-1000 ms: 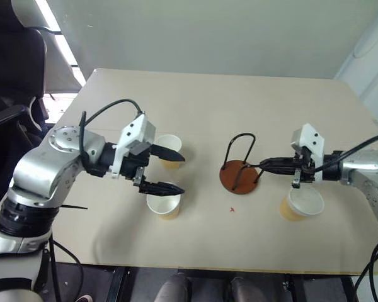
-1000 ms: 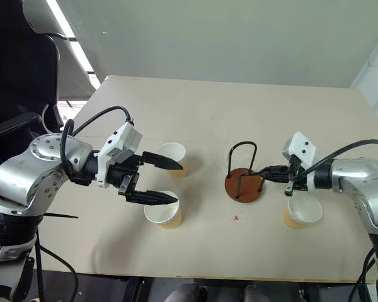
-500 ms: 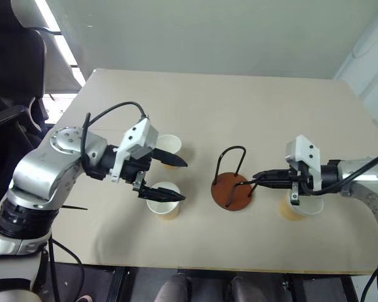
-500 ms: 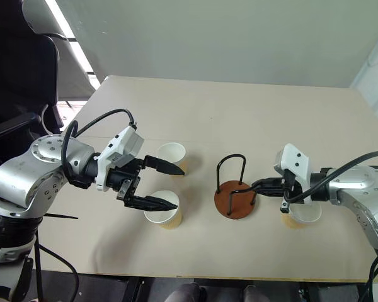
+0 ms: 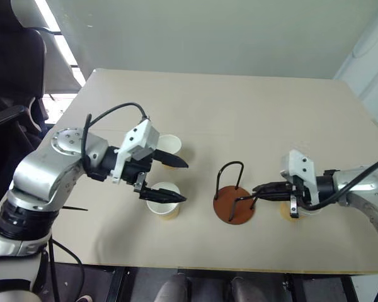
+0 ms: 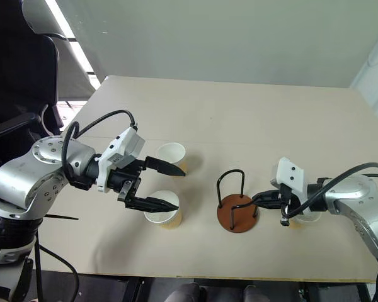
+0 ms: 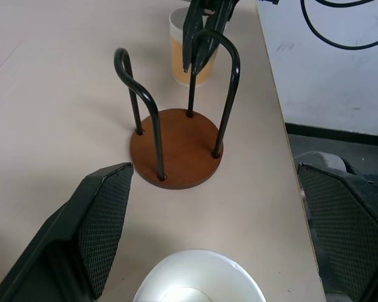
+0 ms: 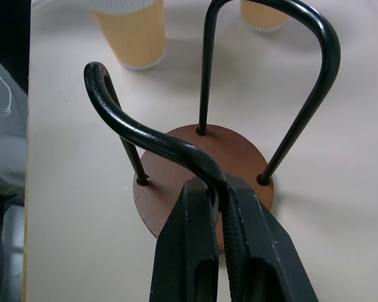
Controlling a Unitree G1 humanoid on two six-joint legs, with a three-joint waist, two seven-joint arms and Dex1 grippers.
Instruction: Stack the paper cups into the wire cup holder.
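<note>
Though unlabelled, three paper cups (image 6: 161, 207) upright

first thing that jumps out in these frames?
The right gripper, at the table's near right, with its fingers pinched on a black wire loop of the wire cup holder. Across from it, the left gripper hangs with fingers spread wide above one paper cup, a second cup just behind and a third cup beyond the holder.

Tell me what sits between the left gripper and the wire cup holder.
Nothing but bare table. In the left eye view the left gripper hangs open over a paper cup, and the stretch to the wire cup holder has nothing on it.
</note>
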